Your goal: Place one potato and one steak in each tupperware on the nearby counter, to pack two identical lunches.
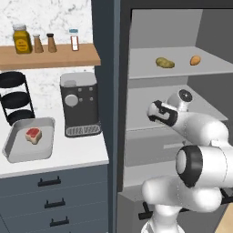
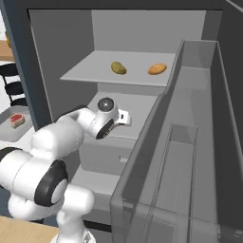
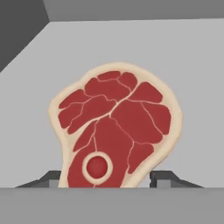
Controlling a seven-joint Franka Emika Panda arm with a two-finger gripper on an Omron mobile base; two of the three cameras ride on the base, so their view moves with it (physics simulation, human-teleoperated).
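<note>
No words or labels could be read anywhere. There were two potatoes on the top fridge shelf [image 1: 182,68]: a greenish potato [image 1: 164,63] and an orange potato [image 1: 195,60], a little apart. There were two steaks. One steak [image 1: 33,134] lay in a grey tray [image 1: 13,152] on the white counter [image 1: 77,157], next to a coffee machine [image 1: 80,103]. The other steak [image 3: 116,131] stood on edge on a lower fridge shelf. The gripper [image 3: 107,180] had its fingers [image 3: 164,178] apart, one on each side of the steak's narrow end. Four jars [image 1: 22,39] stood on the wooden shelf [image 1: 50,57].
</note>
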